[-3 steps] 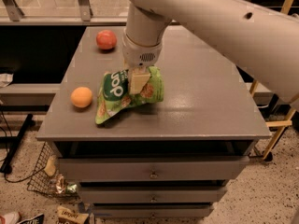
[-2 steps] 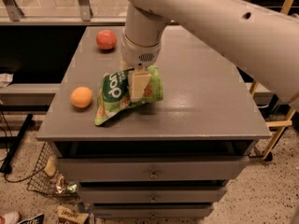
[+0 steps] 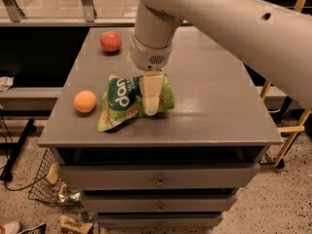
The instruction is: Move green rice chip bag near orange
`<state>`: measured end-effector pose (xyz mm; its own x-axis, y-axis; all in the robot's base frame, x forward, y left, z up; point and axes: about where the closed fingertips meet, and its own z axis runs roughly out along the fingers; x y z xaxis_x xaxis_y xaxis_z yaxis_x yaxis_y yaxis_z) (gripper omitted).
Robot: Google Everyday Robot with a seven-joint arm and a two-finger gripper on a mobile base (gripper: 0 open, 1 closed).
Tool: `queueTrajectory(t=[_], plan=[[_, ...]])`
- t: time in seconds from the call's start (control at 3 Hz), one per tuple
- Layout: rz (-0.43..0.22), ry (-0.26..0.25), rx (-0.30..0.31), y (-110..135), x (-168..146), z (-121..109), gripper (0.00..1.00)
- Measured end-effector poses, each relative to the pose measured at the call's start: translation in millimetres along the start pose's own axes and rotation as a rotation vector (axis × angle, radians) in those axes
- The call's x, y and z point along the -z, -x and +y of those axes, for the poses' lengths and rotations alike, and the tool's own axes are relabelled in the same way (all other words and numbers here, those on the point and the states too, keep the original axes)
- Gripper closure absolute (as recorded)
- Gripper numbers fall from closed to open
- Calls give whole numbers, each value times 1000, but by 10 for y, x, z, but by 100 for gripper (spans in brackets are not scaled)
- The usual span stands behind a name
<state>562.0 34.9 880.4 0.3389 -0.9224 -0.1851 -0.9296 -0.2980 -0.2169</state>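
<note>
Green rice chip bag (image 3: pixel 121 102) lying just right of the orange (image 3: pixel 85 101) on a grey surface (image 3: pixel 219 101), with the hand (image 3: pixel 151 95) down on it.

Bag and orange are close but apart, a strip of bare top showing between them. The hand, further right of the orange, comes down from the white arm (image 3: pixel 234 18) onto the bag's right half; it is open, not clamped on the bag. A redder fruit (image 3: pixel 110 41) sits well behind the orange, toward the far edge.
</note>
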Motion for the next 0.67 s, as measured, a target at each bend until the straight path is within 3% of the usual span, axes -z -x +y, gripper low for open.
queueTrajectory(t=[0.33,0.67], plan=[[41,-50,-76,-301,235,118,0],[76,-110,-197,-775,481,310,0]])
